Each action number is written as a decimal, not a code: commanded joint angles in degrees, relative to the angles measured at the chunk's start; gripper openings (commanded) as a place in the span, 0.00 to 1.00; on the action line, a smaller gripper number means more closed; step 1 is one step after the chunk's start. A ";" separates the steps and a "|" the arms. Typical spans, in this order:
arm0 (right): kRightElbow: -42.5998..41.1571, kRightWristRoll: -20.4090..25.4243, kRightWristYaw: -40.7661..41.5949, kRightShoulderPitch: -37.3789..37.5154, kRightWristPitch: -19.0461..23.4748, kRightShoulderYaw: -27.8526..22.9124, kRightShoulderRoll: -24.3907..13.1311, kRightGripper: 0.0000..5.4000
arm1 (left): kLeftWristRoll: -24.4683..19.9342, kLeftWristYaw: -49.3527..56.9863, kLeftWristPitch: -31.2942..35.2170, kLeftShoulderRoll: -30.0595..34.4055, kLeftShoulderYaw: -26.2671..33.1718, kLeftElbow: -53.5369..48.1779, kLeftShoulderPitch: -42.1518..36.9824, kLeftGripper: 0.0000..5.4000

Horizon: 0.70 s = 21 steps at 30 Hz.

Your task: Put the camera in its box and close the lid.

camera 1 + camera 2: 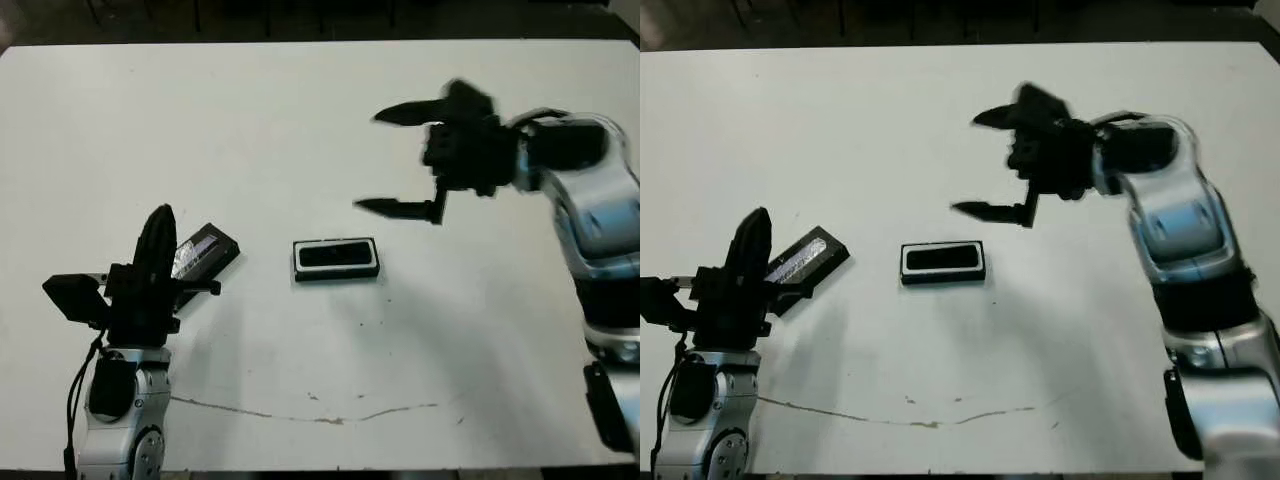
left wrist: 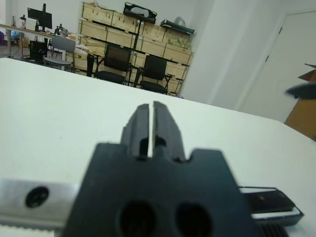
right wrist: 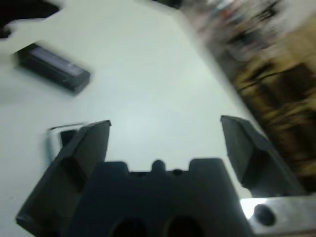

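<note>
White worktop (image 1: 300, 130): my right hand (image 1: 400, 160) gapes wide above the shallow black white-lined box (image 1: 336, 259); left hand (image 1: 157, 235) pinched narrow, beside the silver-striped black lid (image 1: 205, 250).

No readable text, silver print on the lid (image 1: 205, 250) too blurred

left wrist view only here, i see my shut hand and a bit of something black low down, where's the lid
Observer: The lid lies flat on the table right beside the left hand, silver strip up.
Operator: and the camera, is it in
Observer: It looks so: the camera fills the white lining of the box, which is mid-table and uncovered.
Operator: right hand?
Observer: The right hand is open and empty, in the air beyond the box, to its right.
</note>
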 commanded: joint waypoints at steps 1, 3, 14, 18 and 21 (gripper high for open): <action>-3.97 -2.61 -7.46 8.83 -8.49 -0.35 1.56 0.81 | -0.19 -0.04 1.01 0.50 0.41 0.38 0.91 0.00; -4.38 -4.67 -10.83 12.34 -13.73 0.94 1.87 0.74 | 0.08 -0.07 0.94 0.73 0.48 0.51 0.79 0.00; 1.82 -13.88 -20.13 18.41 -22.49 8.94 4.17 0.37 | -0.04 -0.22 1.08 1.16 0.58 0.37 0.19 0.00; 2.65 -15.48 -20.49 18.31 -18.16 11.46 5.11 0.23 | -0.29 -0.69 0.77 1.28 0.80 0.57 0.06 0.00; 3.31 -16.52 -19.93 17.76 -16.39 13.39 5.21 0.12 | -0.36 -0.93 0.77 1.21 0.92 0.62 -0.02 0.00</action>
